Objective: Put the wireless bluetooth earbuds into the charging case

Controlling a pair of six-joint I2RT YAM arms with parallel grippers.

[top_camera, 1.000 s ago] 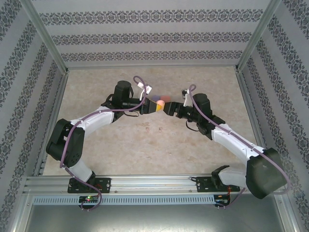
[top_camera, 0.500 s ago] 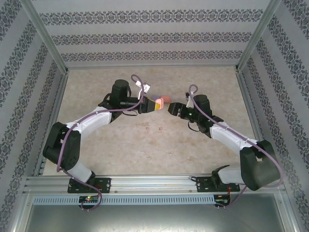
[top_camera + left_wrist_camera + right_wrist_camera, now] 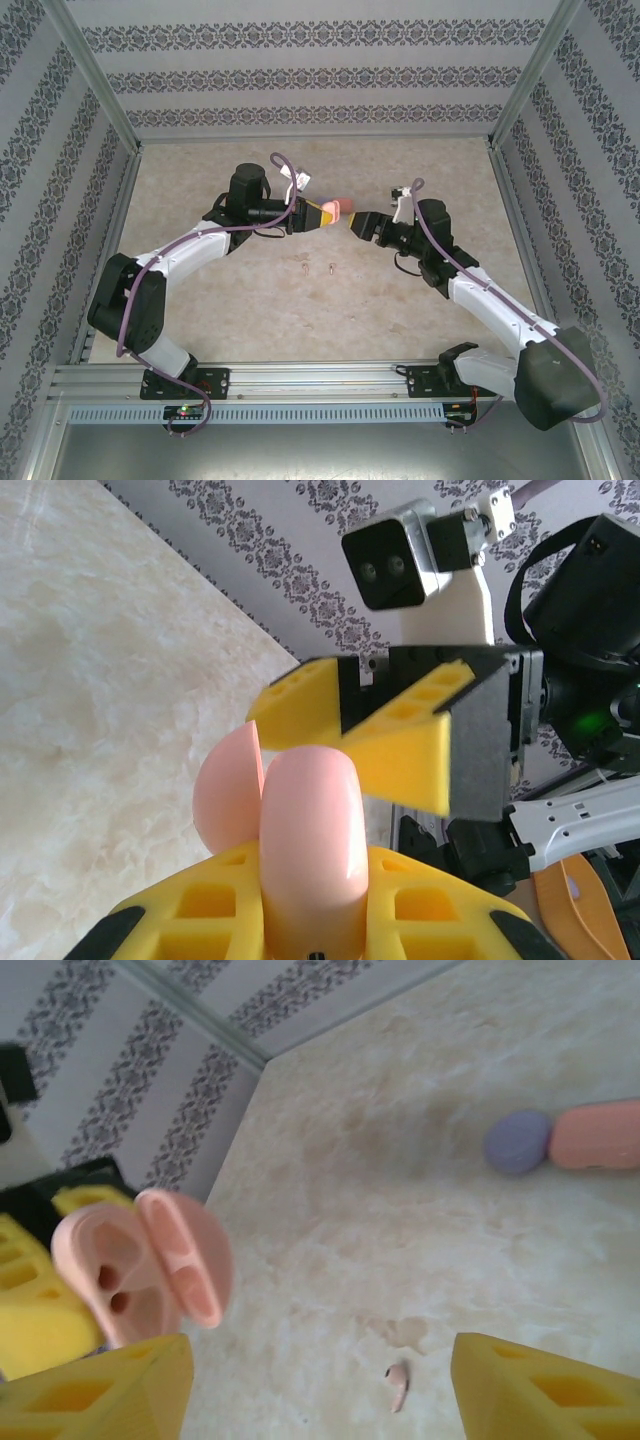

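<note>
Right wrist view: my left gripper [image 3: 325,214] pinches the pink charging case [image 3: 110,1260], held aloft with lid [image 3: 190,1255] swung open so its two sockets [image 3: 108,1280] face my right gripper [image 3: 320,1390], whose fingers [image 3: 545,1385] stand spread and empty; a pale earbud [image 3: 397,1385] lies on the table [image 3: 420,1080] below, probably the next thing to fetch.
</note>
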